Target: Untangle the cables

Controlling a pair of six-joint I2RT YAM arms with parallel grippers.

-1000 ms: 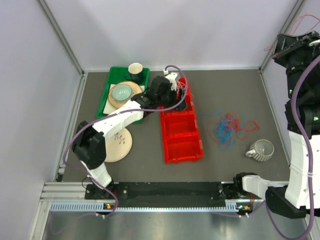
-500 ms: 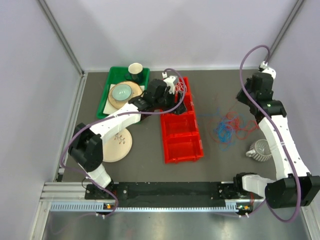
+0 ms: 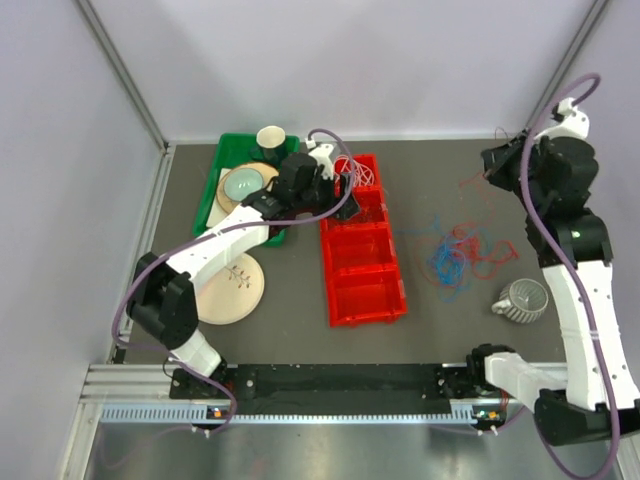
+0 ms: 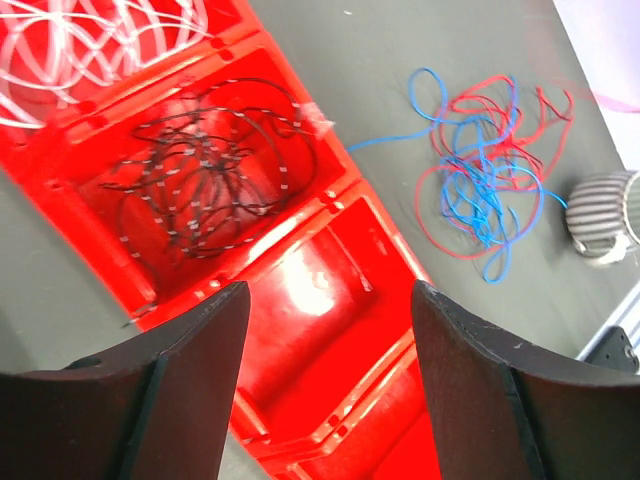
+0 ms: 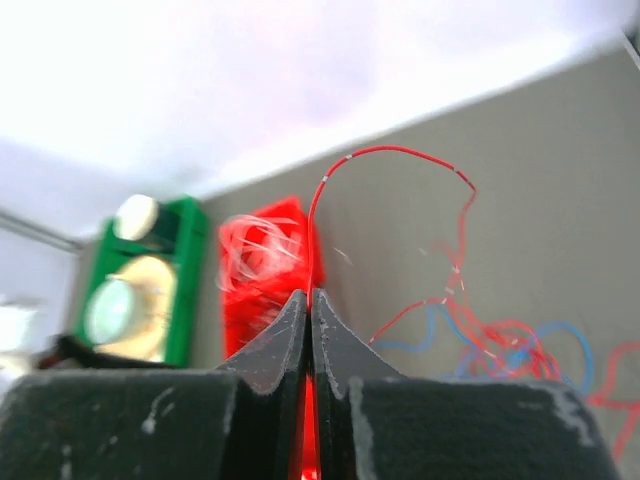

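Right gripper [image 5: 310, 300]: fingers pressed together on one red wire [image 5: 395, 150], held high over the far right of the table [image 3: 420, 180]. A hard pull may drag the whole knot or snap the strand, which seems to trail into it. Cables [image 3: 458, 255]: hair-thin red and blue loops snarled on the table between bin [image 3: 330, 290] and mug [image 3: 520, 298]. Left gripper [image 4: 328, 300]: spread, empty, over the bin.

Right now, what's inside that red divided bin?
In the red bin, white wires fill the end compartment and black wires the next; the third looks bare. The left end effector hides part of the fourth.
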